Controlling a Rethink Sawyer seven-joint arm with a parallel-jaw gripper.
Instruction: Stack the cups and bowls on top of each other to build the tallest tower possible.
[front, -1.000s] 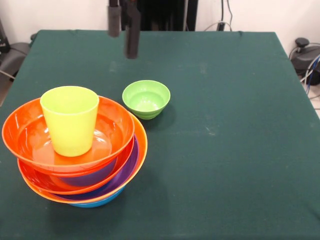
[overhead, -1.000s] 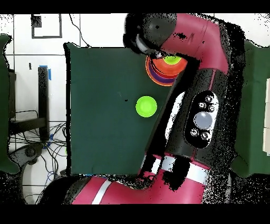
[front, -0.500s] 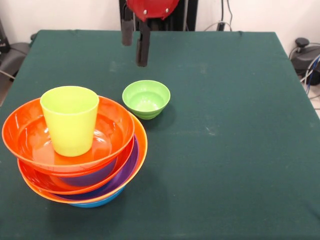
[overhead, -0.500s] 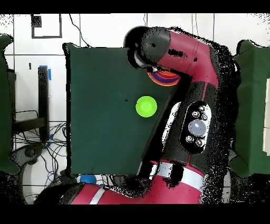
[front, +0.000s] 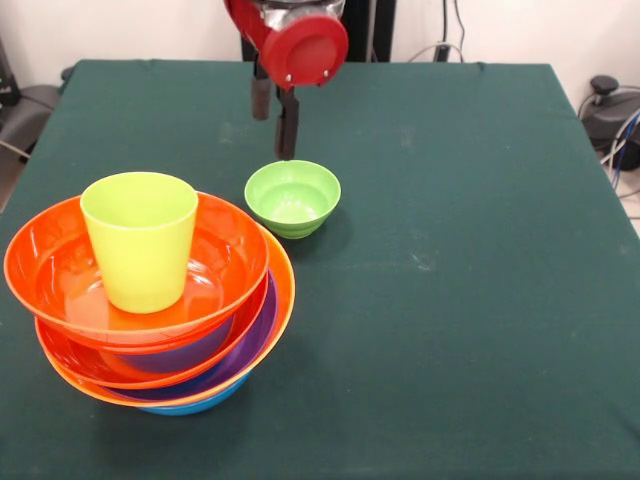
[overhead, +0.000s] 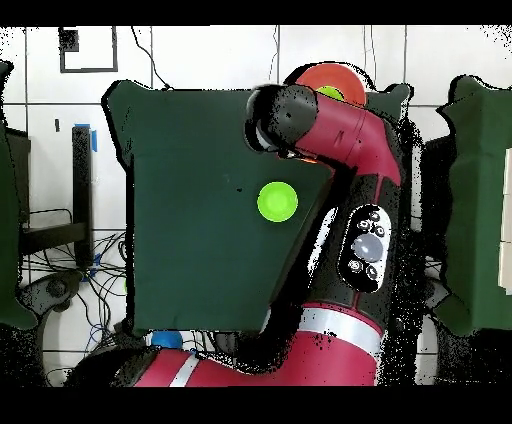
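Note:
The tower (front: 140, 300) stands at the table's front left: nested bowls with a blue one at the bottom, then orange, purple and red-orange rims, and a big orange bowl (front: 60, 270) on top. The lime-green cup (front: 140, 240) stands upright in that top bowl. The small lime-green bowl (front: 292, 197) sits alone on the cloth to the right of the tower; it also shows in the overhead view (overhead: 277, 202). My gripper (front: 274, 138) hangs high above the table, nearer the front than this bowl, open and empty. In the overhead view the arm hides most of the tower (overhead: 325, 72).
The green cloth table (front: 450, 300) spreads to the right of the small bowl. The red arm (overhead: 350, 170) reaches over the table's right side in the overhead view. Cables and dark equipment (front: 610, 110) lie beyond the table's edges.
My gripper has come down and moved right, toward the small green bowl. The red wrist has come into the front view. The bowls and cup have not moved.

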